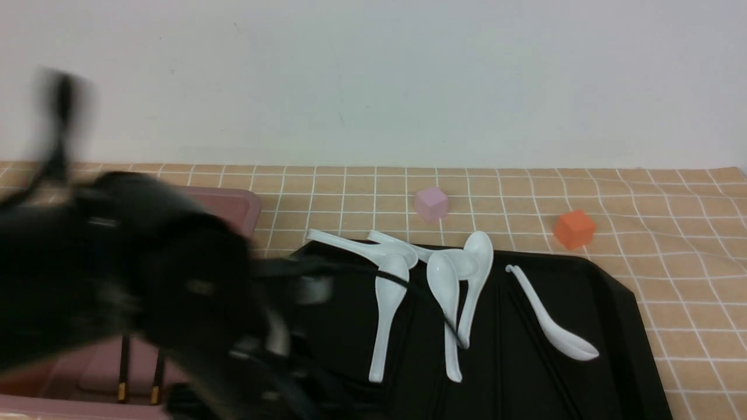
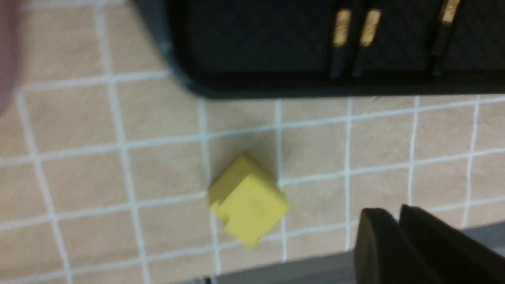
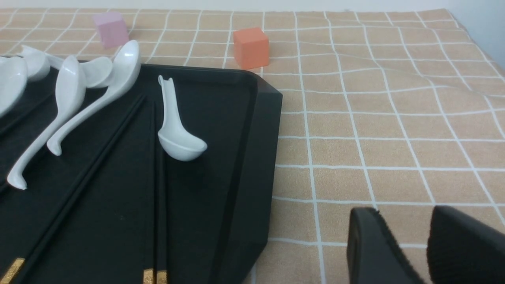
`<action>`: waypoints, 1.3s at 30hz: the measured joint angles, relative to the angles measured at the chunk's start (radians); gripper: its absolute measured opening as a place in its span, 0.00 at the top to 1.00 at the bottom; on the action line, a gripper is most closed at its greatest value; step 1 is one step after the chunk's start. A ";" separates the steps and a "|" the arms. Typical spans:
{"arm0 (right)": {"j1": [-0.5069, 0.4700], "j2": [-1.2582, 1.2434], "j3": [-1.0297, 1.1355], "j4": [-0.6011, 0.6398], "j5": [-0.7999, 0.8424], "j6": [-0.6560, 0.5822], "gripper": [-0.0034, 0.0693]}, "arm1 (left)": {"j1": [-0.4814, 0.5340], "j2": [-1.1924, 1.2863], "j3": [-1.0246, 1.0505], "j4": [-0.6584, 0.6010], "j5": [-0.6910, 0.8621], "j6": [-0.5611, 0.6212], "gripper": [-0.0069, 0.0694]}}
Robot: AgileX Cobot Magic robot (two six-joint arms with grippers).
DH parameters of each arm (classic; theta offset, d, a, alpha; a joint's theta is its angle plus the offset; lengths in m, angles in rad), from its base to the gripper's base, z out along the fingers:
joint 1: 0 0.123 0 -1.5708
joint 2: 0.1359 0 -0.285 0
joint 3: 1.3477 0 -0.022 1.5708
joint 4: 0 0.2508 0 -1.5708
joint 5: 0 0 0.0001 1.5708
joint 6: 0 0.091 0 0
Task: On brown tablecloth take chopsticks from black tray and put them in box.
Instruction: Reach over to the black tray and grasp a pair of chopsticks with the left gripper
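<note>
Front: my left arm is a blur over the box (image 1: 233, 201); two chopsticks (image 1: 124, 364) lie inside, more on the black tray (image 1: 583, 303) among spoons (image 1: 388, 303).
Left wrist: left gripper (image 2: 399, 215) pressed together, empty, near a yellow cube (image 2: 248, 205).
Right wrist: right gripper (image 3: 406, 215) spread, empty, over the tablecloth (image 3: 375, 118) beside the tray.

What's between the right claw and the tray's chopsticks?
In the right wrist view, only bare brown tablecloth and the rim of the black tray lie between the right gripper and the chopsticks.

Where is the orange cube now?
In the front view, the orange cube sits on the cloth, right of the pink cube, beyond the far right corner of the tray.
</note>
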 joint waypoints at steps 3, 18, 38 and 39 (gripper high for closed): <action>0.000 0.000 0.000 0.000 0.000 0.000 0.62 | -0.055 0.098 -0.070 0.075 -0.004 -0.042 0.62; 0.000 0.000 0.000 0.000 0.000 0.000 0.62 | -0.066 0.440 -0.241 0.228 -0.045 -0.067 0.35; 0.000 0.000 0.000 0.000 0.000 0.000 0.62 | -0.068 0.530 -0.261 0.261 -0.092 -0.103 0.76; 0.000 0.000 0.000 0.000 0.000 0.000 0.62 | -0.068 0.530 -0.261 0.261 -0.092 -0.103 0.76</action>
